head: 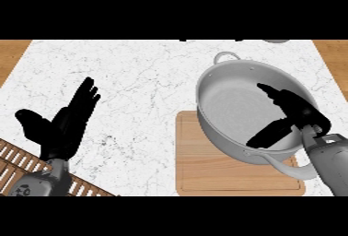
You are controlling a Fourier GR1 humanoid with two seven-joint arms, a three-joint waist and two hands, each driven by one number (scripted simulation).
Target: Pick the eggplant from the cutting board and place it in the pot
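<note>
A steel pot (231,108) with two handles stands at the right, its near side overlapping the far right part of the wooden cutting board (217,170). My right hand (301,113) hovers over the pot's right half, open, fingers stretched toward the far left and thumb spread down over the near rim. No eggplant shows on the board, in the pot's visible interior, or in the hand. My left hand (65,126) rests open at the left, fingers up, away from the board.
A slatted wooden rack (17,159) lies at the lower left under my left forearm. The white marble counter (142,73) has wood strips (10,57) at both sides. A grey object (275,40) peeks in at the top edge.
</note>
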